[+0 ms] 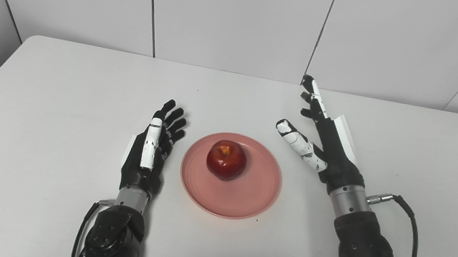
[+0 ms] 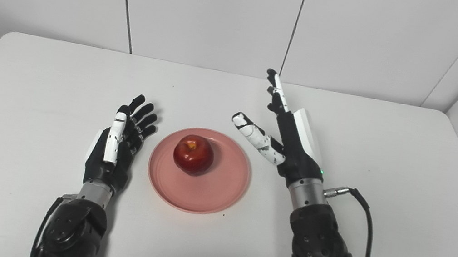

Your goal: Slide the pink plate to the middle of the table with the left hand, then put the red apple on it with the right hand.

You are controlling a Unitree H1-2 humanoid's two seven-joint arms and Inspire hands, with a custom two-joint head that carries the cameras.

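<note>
A pink plate (image 1: 246, 195) lies near the middle of the white table (image 1: 56, 87). On the plate's far half rests a red apple (image 1: 226, 160), stem end up. My left hand (image 1: 152, 148) lies just left of the plate, open, fingers stretched away from me and holding nothing. To the right of the plate my right hand (image 1: 324, 139) stands raised and open, fingers pointing up and away, thumb spread toward the apple without touching it.
Grey panel walls (image 1: 237, 15) close off the table at the back and on both sides. A black cable (image 1: 413, 226) loops out from the right wrist. Bare table surface stretches on either side of the hands.
</note>
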